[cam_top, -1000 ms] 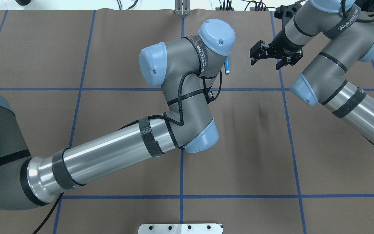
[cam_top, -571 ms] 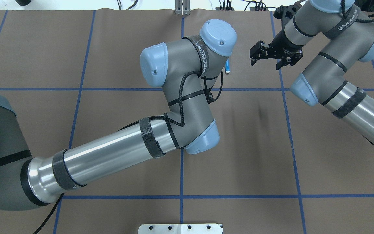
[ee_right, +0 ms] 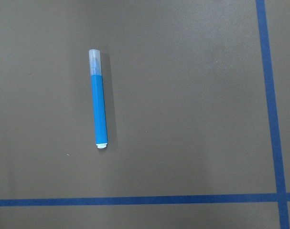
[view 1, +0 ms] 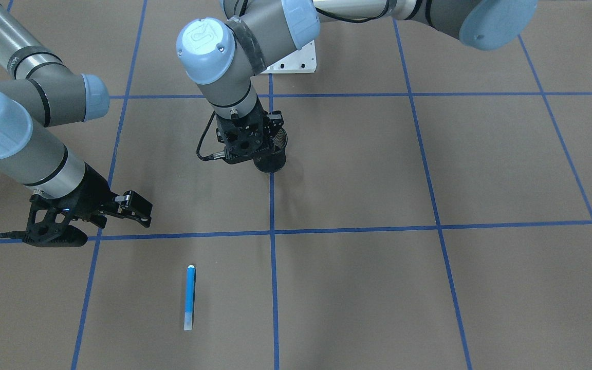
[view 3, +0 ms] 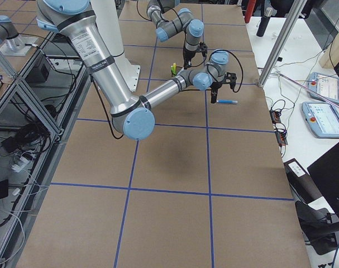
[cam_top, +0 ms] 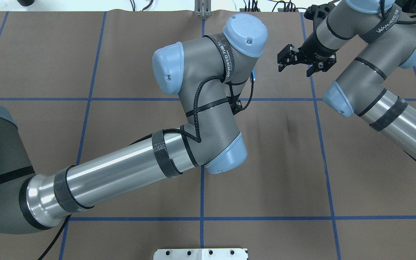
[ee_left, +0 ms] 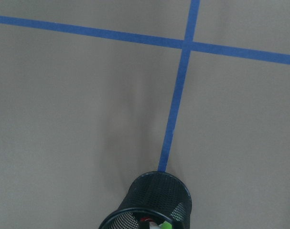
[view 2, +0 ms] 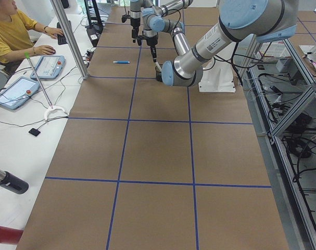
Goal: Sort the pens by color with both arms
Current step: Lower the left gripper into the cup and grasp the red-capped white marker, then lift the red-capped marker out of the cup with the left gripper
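Currently, the slim blue marker pen with a clear cap (view 1: 189, 297) lies flat and alone on the brown paper-covered table (view 1: 378, 288). It is in a square of the blue tape grid (view 1: 429, 224) on the side away from the robot, parallel to the central tape line, with its cap end pointing away from the robot. The right arm's black two-finger gripper (cam_top: 296, 66) hangs above the table near this pen and does not touch it; its jaws stand apart with nothing between them. The round black mesh cup (view 1: 271, 160) stands upright on the central tape line, well apart from the blue pen. In its mouth a red pen end (ee_left: 145, 221) and a light green pen end (ee_left: 166, 224) show. The left arm's black gripper (view 1: 247, 141) sits directly over the cup; I cannot tell how its jaws stand. A person in a yellow shirt (view 2: 9, 31) sits at the side bench.
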Controlling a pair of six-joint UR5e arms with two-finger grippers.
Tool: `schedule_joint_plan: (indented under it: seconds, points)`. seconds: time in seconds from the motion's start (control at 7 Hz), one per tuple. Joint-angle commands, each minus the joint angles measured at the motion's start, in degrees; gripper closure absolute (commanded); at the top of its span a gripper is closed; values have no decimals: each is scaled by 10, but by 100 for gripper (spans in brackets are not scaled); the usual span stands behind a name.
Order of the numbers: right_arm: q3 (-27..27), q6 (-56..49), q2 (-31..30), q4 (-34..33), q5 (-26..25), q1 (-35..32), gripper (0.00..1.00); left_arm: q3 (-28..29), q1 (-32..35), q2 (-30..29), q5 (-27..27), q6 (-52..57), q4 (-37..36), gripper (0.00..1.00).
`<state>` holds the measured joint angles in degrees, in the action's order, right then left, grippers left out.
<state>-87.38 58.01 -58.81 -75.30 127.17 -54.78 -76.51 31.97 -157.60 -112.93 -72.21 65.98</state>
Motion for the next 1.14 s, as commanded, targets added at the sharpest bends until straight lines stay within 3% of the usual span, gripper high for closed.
schedule_joint_plan:
  seconds: [0.0, 0.57, 0.86, 1.0]
  points:
    - [-1, 1, 0, 2, -2, -1, 1, -84, 2, 5, 33, -1, -41, 99]
    - [-1, 1, 0, 2, -3, -5, 1, -225, 24, 36, 79, -2, -42, 100]
    - [-1, -2, -1, 3, -2, -11, 1, -229, 29, 53, 124, -15, 66, 100]
    - [-1, -2, -2, 3, -1, -14, 1, -226, 34, 82, 153, -35, 162, 100]
